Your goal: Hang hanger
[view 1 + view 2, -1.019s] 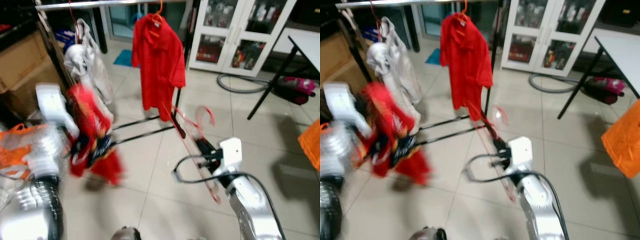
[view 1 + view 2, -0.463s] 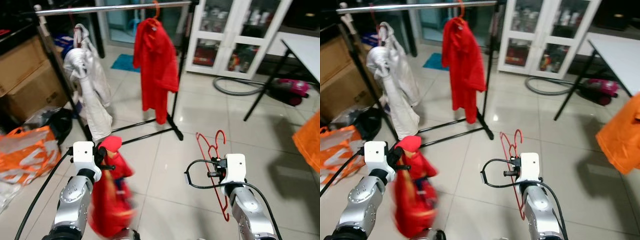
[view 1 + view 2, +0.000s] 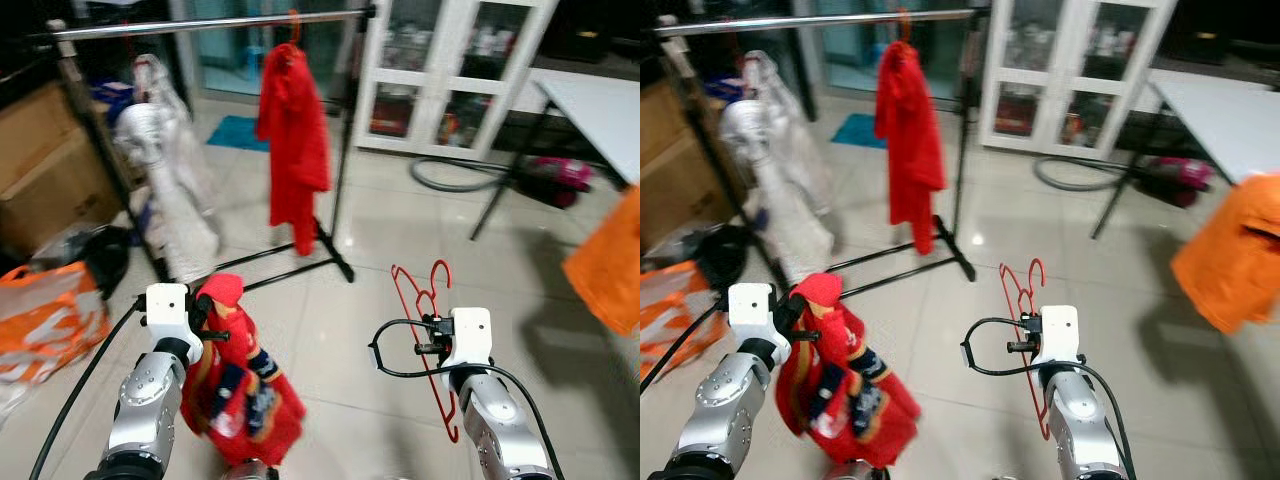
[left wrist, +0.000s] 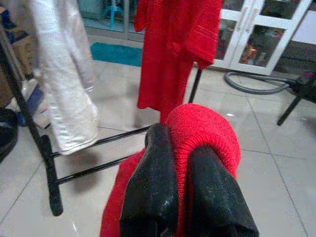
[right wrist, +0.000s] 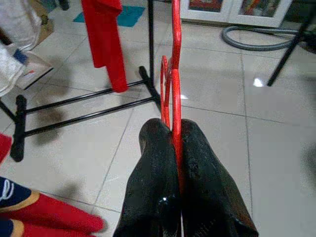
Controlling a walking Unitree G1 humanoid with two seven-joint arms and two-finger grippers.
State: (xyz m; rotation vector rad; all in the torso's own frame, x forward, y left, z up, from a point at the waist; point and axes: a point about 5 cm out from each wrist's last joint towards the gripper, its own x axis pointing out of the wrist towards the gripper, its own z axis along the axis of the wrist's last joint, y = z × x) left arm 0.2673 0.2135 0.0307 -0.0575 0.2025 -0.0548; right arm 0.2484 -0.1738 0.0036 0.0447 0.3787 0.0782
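ahead of you the clothes rail (image 3: 215, 22) carries a red shirt (image 3: 295, 140), open tiled floor (image 3: 340, 330) before it. your left end effector (image 4: 180, 163) grips a red garment (image 3: 235, 400); your right end effector (image 5: 174, 148) pinches the red hanger (image 3: 425, 330).

Silver arms, white wrist blocks, black cables, black-fingered claws

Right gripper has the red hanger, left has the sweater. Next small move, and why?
Probably step toward the metal clothes rail. The right gripper is shut on the red wire hanger, and the left gripper is shut on the red knitted sweater, both held low; the rail stands farther off and higher, so neither looks within reach of it.
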